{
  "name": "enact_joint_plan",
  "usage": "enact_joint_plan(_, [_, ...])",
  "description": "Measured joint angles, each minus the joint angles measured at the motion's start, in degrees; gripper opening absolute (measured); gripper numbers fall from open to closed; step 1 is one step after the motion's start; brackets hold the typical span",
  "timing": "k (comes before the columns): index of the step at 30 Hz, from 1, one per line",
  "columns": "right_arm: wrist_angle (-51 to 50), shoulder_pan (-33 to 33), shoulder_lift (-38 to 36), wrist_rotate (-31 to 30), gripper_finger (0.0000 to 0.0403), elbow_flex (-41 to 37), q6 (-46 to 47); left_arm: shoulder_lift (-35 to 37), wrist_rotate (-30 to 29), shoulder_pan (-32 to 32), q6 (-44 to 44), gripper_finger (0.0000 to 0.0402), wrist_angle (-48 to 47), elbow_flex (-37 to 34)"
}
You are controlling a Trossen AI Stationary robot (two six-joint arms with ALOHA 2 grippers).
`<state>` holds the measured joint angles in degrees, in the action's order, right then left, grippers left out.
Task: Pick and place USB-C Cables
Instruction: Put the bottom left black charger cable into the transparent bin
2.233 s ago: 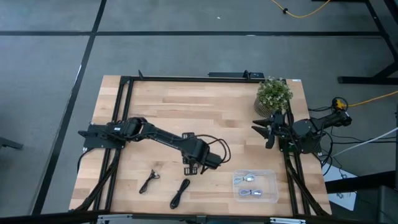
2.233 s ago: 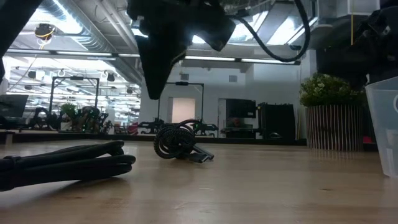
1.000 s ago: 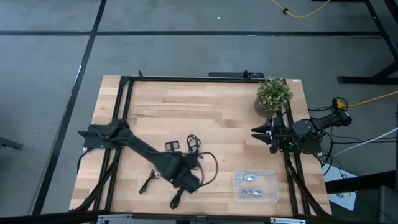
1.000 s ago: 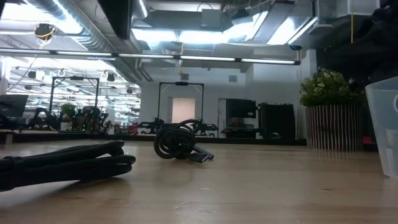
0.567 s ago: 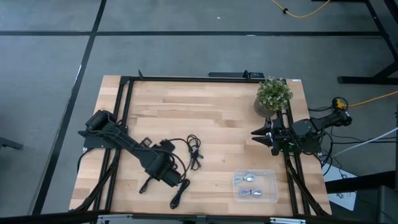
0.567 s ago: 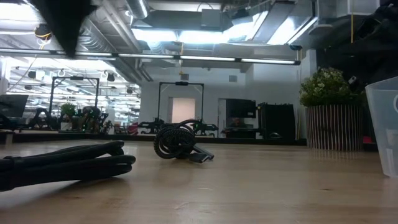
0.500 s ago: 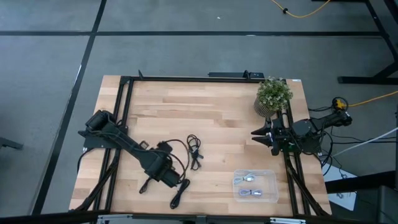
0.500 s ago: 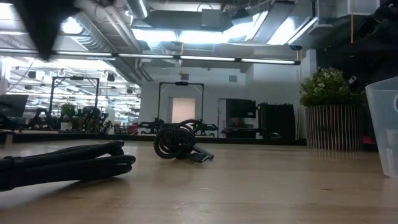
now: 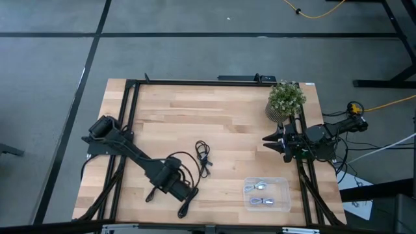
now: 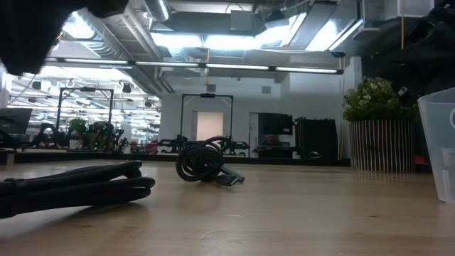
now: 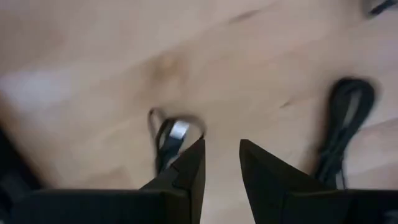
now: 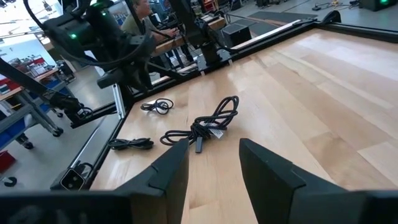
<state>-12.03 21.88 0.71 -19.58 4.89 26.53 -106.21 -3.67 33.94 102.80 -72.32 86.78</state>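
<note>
Three black USB-C cables lie on the wooden table: one near the middle [image 9: 203, 157], a small one at the near left [image 9: 155, 191] and a longer bundle [image 9: 186, 204] by the near edge. Two pale cables [image 9: 260, 194] rest in the clear bin [image 9: 285, 183]. My left gripper [image 9: 179, 186] hovers open between the two near-left cables. Its wrist view shows the fingers [image 11: 222, 146] above bare wood, the small cable's silver plug [image 11: 177, 130] on one side and the longer bundle [image 11: 345, 121] on the other. My right gripper [image 9: 268, 142] waits open at the right edge [image 12: 214, 146].
A potted plant [image 9: 286, 99] stands at the far right corner, just beyond the right arm. The black table frame [image 9: 195, 80] runs along the far edge and down both sides. In the low view the bin wall [image 10: 439, 142] rises at the right, and the long bundle [image 10: 71, 186] lies close.
My left gripper has travelled toward the table's left from above the near middle, then eased slightly back right. It now hangs over the gap between the two near-left cables. The cables have not moved.
</note>
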Motion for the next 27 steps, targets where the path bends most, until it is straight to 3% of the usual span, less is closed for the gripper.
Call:
enact_joint_plan(3, [0.00,-0.01,0.00,0.23,0.0147,0.01,-0.01,-0.42,-4.10,1.67,-0.04,0.0092,0.72,0.07])
enact_joint_plan(9, [-0.02,0.01,0.00,0.21,0.0147,0.00,-0.01,-1.31,-4.76,4.41,8.06,0.0092,0.53,0.03])
enact_joint_plan(12, [-0.02,0.00,0.00,0.23,0.0147,0.01,0.10,-1.90,-4.32,5.51,12.31,0.0092,-0.92,0.13])
enact_joint_plan(19, [-0.04,0.01,0.00,0.25,0.0147,0.01,0.15,-5.86,0.39,8.46,8.95,0.0092,-1.99,-1.02])
enact_joint_plan(27, [-0.02,-0.01,0.02,0.25,0.0147,0.01,0.17,-7.86,3.83,9.92,10.97,0.0092,-2.25,-1.14])
